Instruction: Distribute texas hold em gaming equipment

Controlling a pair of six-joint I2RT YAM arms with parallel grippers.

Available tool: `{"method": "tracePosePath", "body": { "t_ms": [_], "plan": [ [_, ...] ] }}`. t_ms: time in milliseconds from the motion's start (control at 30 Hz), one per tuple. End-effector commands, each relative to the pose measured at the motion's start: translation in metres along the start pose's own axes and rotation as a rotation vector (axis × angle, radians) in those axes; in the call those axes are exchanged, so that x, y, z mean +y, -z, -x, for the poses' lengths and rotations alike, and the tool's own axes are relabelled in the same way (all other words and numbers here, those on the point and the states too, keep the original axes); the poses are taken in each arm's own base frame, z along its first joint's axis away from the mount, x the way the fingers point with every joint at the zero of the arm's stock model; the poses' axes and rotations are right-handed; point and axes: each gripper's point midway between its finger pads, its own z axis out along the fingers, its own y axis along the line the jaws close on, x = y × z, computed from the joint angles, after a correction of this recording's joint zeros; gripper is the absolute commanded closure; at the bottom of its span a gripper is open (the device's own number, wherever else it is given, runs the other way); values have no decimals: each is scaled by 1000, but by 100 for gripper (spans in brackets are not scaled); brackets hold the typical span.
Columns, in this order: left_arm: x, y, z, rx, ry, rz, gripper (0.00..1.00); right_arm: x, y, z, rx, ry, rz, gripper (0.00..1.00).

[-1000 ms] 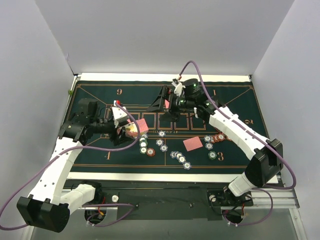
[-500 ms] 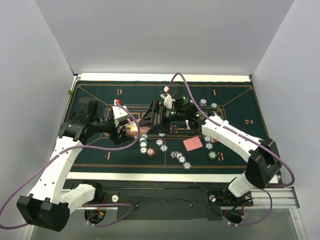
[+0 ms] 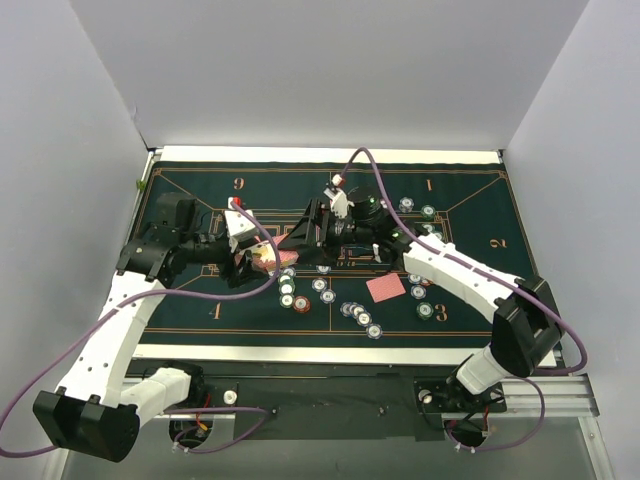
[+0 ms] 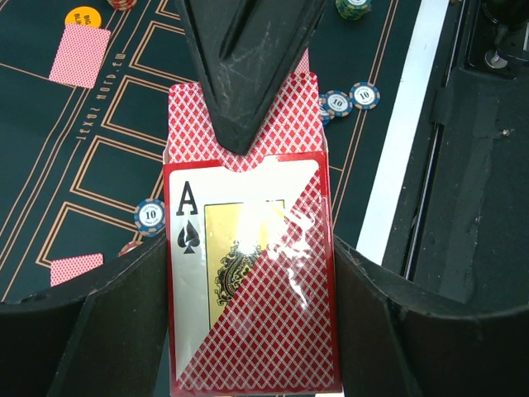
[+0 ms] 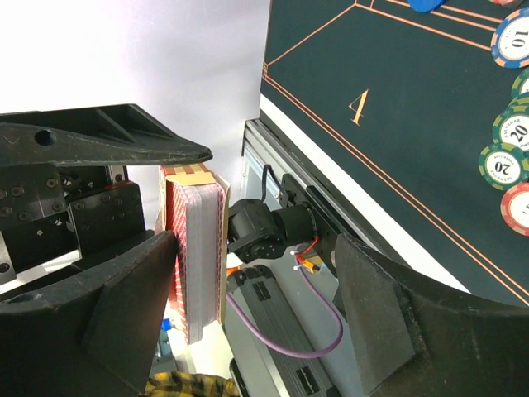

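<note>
My left gripper [image 3: 248,264] is shut on a red diamond-patterned card box [image 3: 263,259] with an ace of spades on its face [image 4: 248,273], held above the felt mat. The box's top is open and the card edges show in the right wrist view [image 5: 197,248]. My right gripper [image 3: 302,236] is open right at the box's open end. One of its fingers [image 4: 248,66] lies over the flap. A loose red-backed card [image 3: 385,288] lies on the mat. Poker chips [image 3: 360,315] are scattered in front of it. An orange disc [image 4: 83,15] lies beside another card [image 4: 78,56].
More chips lie at the right [image 3: 425,300] and at the back right [image 3: 405,205]. The green felt mat [image 3: 190,310] has a white border strip [image 3: 330,353] at its near edge. White walls close in the left, right and back sides.
My right arm shifted slightly left and toward the near edge until its open fingers reached the card box. My left gripper kept holding the box in place.
</note>
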Motion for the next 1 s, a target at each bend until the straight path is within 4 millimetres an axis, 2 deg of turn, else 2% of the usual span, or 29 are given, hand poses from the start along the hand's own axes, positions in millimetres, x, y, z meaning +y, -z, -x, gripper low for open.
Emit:
{"method": "tracePosePath", "body": {
  "t_ms": [0, 200, 500, 700, 833, 967],
  "plan": [
    [-2, 7, 32, -77, -80, -13, 57, 14, 15, 17, -64, 16, 70, 29],
    [-1, 7, 35, -80, -80, -11, 57, 9, 24, 26, -89, -4, 77, 32],
    [2, 5, 32, -72, -73, -12, 57, 16, 36, 29, -107, 15, 88, 34],
    [0, 5, 29, -62, -72, -16, 57, 37, 51, 35, -144, 61, 103, 23],
    [0, 4, 27, -58, -67, -21, 57, 52, 42, 26, -114, 84, 124, 23],
    [2, 3, 28, -57, -67, -21, 57, 50, 22, 12, -68, 81, 112, 24]
  ]
}}
